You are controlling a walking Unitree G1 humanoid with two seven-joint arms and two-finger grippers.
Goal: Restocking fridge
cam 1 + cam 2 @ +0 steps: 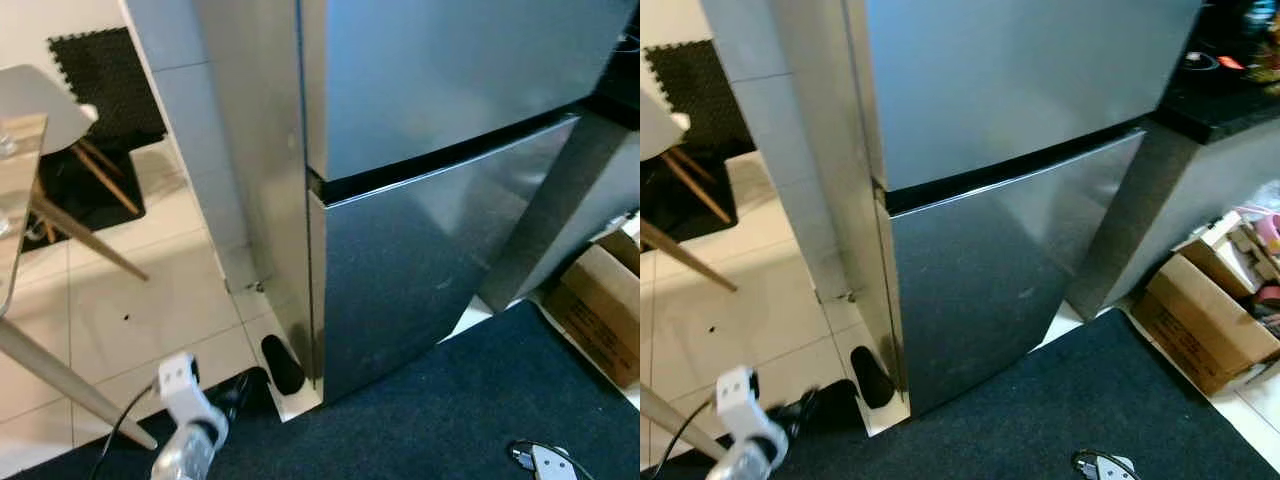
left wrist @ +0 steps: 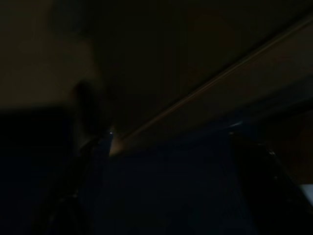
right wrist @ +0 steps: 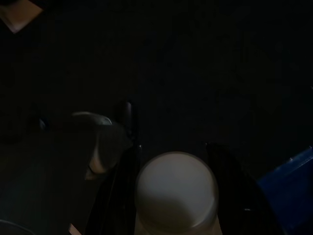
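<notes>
The steel fridge point(image 1: 430, 120) stands right in front of me with both doors closed; a dark gap divides the upper door from the lower door point(image 1: 410, 270). In the dim right wrist view, my right gripper point(image 3: 171, 149) is shut on a white round-topped container point(image 3: 176, 191) held between its black fingers. The right arm point(image 1: 545, 462) hangs low at the near right over the dark carpet. My left arm point(image 1: 185, 425) hangs low by the fridge's bottom left corner. The left gripper point(image 2: 168, 196) looks open, with dark carpet between its fingers.
A dark blue carpet point(image 1: 450, 410) lies before the fridge, with white tiles point(image 1: 150, 300) to the left. A wooden table and white chair point(image 1: 40, 110) stand at far left. Cardboard boxes point(image 1: 1205, 310) sit at the right beside a dark counter point(image 1: 1230, 90).
</notes>
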